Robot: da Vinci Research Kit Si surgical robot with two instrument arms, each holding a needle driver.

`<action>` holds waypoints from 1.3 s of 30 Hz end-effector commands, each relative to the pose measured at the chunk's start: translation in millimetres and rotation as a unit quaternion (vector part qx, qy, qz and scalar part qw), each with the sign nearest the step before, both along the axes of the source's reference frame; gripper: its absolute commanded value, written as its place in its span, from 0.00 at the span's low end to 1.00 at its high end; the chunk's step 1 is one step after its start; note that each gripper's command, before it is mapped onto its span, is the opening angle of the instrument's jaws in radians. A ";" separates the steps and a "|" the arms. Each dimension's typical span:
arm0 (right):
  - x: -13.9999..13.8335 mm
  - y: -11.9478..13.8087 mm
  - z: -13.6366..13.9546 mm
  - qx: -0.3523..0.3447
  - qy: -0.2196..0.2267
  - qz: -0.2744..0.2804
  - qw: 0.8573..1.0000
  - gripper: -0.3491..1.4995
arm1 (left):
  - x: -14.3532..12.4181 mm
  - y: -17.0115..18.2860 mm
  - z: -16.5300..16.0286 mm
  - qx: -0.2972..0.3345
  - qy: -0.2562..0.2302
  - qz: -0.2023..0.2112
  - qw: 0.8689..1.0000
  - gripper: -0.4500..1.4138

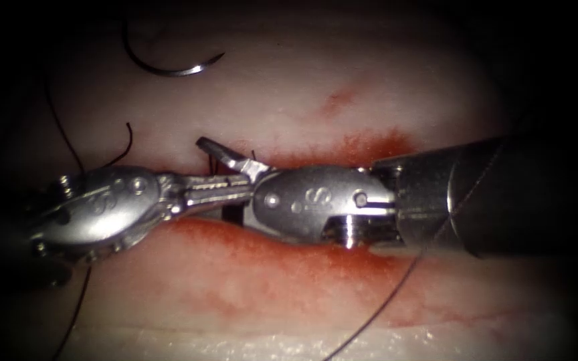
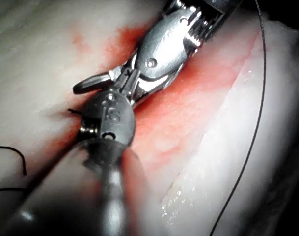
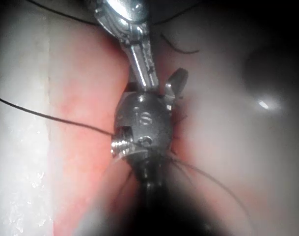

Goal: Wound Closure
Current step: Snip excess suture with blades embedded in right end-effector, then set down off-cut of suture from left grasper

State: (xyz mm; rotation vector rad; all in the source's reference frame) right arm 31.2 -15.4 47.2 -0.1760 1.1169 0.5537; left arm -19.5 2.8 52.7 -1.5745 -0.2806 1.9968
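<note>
- While red fluid (image 1: 249, 267) stains it along the cut, the tissue (image 1: 342, 80) spreads pale and broad beneath both tools, with the cut (image 1: 316, 159) running across the endoscope view from left to right.
- Right tool (image 1: 232, 160) reaches in from the right, its jaws spread apart, one jaw raised over the cut; whether thread lies between them I cannot tell.
- Left tool (image 1: 219, 192) comes from the left, its jaws pressed together and pointing at the right tool's wrist; I cannot tell whether they grip anything.
- Thread (image 1: 382, 307) trails in a long dark line from below the right tool towards the near edge of the tissue.
- Needle (image 1: 172, 67) lies free on the tissue beyond the cut, well apart from both tools, held by neither and not in the tissue.
- Cut end of thread (image 1: 127, 144) curls on the tissue just beyond the left tool.
</note>
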 end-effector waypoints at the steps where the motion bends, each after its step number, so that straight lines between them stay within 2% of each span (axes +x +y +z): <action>1: 0.8 -0.4 1.1 -0.003 0.001 -0.002 1.000 0.62 | -0.5 -0.1 0.4 0.000 0.000 0.000 1.000 0.00; 3: 0.8 -0.6 1.9 -0.008 -0.001 -0.001 1.000 0.63 | -0.5 -0.1 0.2 0.001 -0.001 0.001 1.000 0.00; 5: 0.8 -0.7 2.1 -0.008 -0.003 -0.001 1.000 0.57 | -0.5 -0.1 0.1 0.001 -0.001 0.001 1.000 0.00; 6: 0.7 -0.7 2.2 -0.008 -0.004 0.000 1.000 0.47 | -0.5 -0.1 0.1 0.001 -0.002 0.002 1.000 0.00; 7: 0.7 -0.8 2.1 -0.011 -0.008 0.001 1.000 0.17 | -0.5 -0.2 0.1 0.001 -0.002 0.002 1.000 0.00; 8: 0.7 -0.8 2.1 -0.010 -0.013 0.005 1.000 0.00 | -0.5 -0.2 0.0 0.001 -0.002 0.002 1.000 0.00; 9: 0.8 -0.9 1.9 -0.009 -0.024 0.015 1.000 0.00 | -0.5 -0.2 0.0 0.001 -0.002 0.002 1.000 0.00; 14: 0.6 -0.8 1.1 -0.004 -0.023 0.014 1.000 0.00 | -0.2 -0.3 0.0 0.001 -0.003 0.004 1.000 0.00; 15: 0.2 -0.7 0.8 -0.007 -0.016 0.015 1.000 0.17 | 0.0 -0.3 -0.1 0.002 -0.004 0.004 1.000 0.00; 16: -0.6 -0.3 0.2 -0.016 0.005 0.016 1.000 0.54 | 0.4 -0.1 -0.1 0.002 -0.006 0.006 1.000 0.00; 18: -2.6 -0.1 -0.8 -0.029 0.011 0.009 0.999 0.76 | 1.3 0.1 -0.3 0.003 -0.007 0.006 1.000 0.00; 21: -6.9 -0.7 -2.2 -0.045 -0.011 -0.005 0.999 0.88 | 3.3 1.0 -0.7 0.003 -0.004 -0.005 1.000 0.00; 22: -8.1 -0.9 -2.5 -0.046 -0.017 -0.004 0.999 0.89 | 3.9 1.5 -0.8 0.002 -0.002 -0.010 1.000 0.00; 24: -12.1 -1.5 -3.2 -0.050 -0.030 -0.009 0.998 0.91 | 5.3 3.3 -0.5 -0.009 0.012 -0.018 1.000 0.00; 26: -14.4 -1.8 -3.5 -0.050 -0.033 -0.009 0.998 0.91 | 5.9 4.4 -0.1 -0.012 0.021 -0.026 0.999 0.00; 27: -14.4 -1.8 -3.5 -0.050 -0.033 -0.009 0.998 0.91 | 5.9 4.4 -0.1 -0.012 0.021 -0.026 0.999 0.00; 29: -18.2 -2.3 -3.7 -0.056 -0.032 -0.006 0.998 0.90 | 6.4 6.8 1.5 -0.018 0.038 -0.036 0.998 0.00; 34: -19.7 -2.8 -3.6 -0.061 -0.038 -0.004 0.997 0.88 | 5.4 8.9 5.2 -0.034 0.063 -0.049 0.996 0.00; 37: -19.3 -2.8 -3.6 -0.059 -0.038 -0.001 0.998 0.87 | 4.3 8.2 8.3 -0.043 0.091 -0.025 0.995 0.00; 38: -19.3 -2.8 -3.6 -0.059 -0.038 -0.001 0.998 0.87 | 4.3 8.2 8.3 -0.043 0.091 -0.025 0.995 0.00; 39: -19.0 -2.7 -3.5 -0.057 -0.037 0.002 0.998 0.85 | 4.1 6.7 10.6 -0.028 0.111 -0.009 0.993 0.00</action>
